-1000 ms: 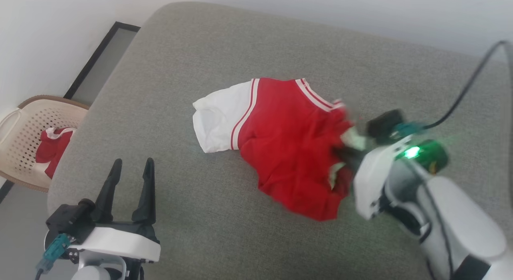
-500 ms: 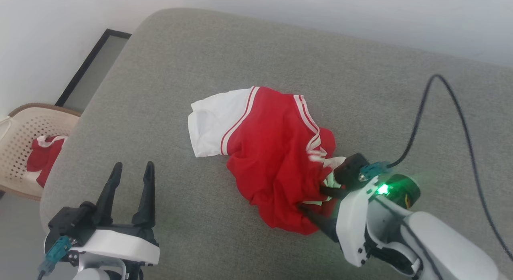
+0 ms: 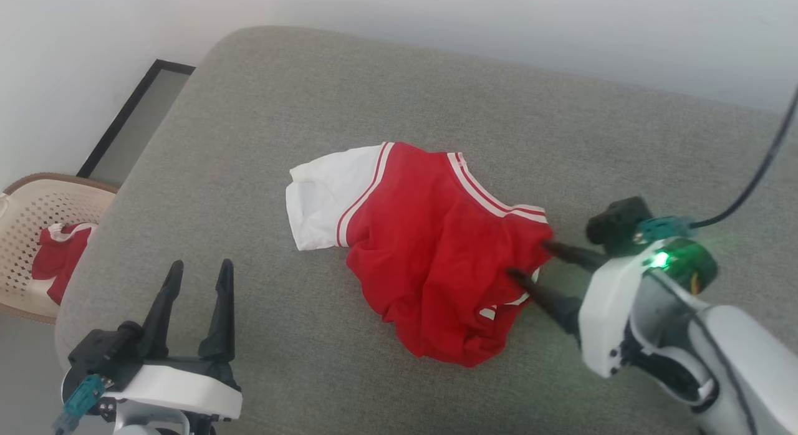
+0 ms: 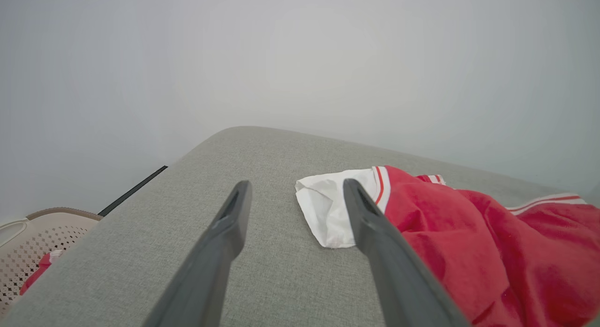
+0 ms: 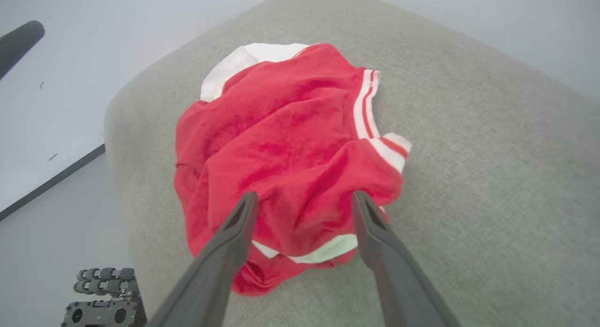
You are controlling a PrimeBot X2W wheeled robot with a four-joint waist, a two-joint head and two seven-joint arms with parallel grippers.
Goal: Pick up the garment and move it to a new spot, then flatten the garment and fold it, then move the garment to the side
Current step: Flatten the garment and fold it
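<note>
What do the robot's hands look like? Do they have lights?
The left gripper and right gripper each have two long, dark, pointed fingers on a white shell. The right wrist carries a glowing green light, a teal plug and a black cable.

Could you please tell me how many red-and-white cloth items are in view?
2. The garment lies crumpled on the grey cushion; a small red-and-white bundle sits in the cream basket at the left. The basket may hide more.
</note>
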